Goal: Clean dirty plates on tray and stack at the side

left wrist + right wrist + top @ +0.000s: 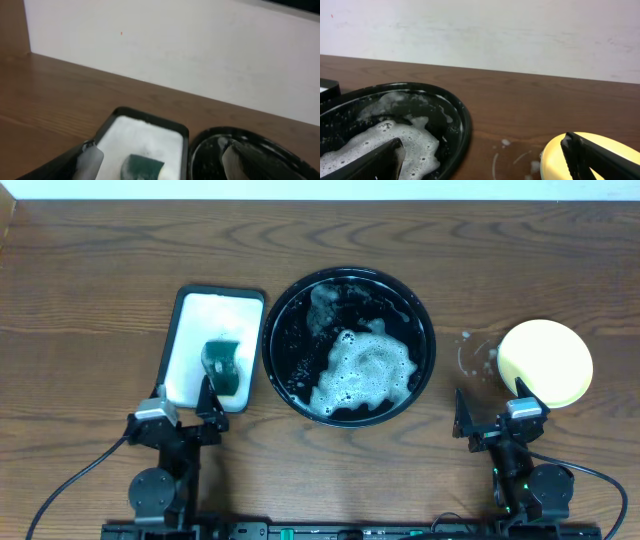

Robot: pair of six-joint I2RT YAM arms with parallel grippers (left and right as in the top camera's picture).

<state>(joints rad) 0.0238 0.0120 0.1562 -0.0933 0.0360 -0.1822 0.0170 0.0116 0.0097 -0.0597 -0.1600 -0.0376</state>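
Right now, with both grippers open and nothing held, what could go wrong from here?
Foam in the black tray could hide a plate: only a yellow plate shows at the side, and I cannot tell what lies under it. Wet streaks on the table beside that plate might let it slide if the right gripper, close by, nudges it.

Overhead: bright, even room light; shadows on table point(100, 280) short and soft. White tray point(215, 310) and yellow plate point(545, 360) near washed out, foam point(365, 370) losing detail in middle of frame. Black tray point(430, 345) rim carries small glints. Left wrist view soft and hazy all over, wall point(175, 45) pale, left fingers point(90, 159) blurred at bottom edge. Right wrist view crisper mid-frame; right fingers point(600, 160) dark, out of focus in lower corners.
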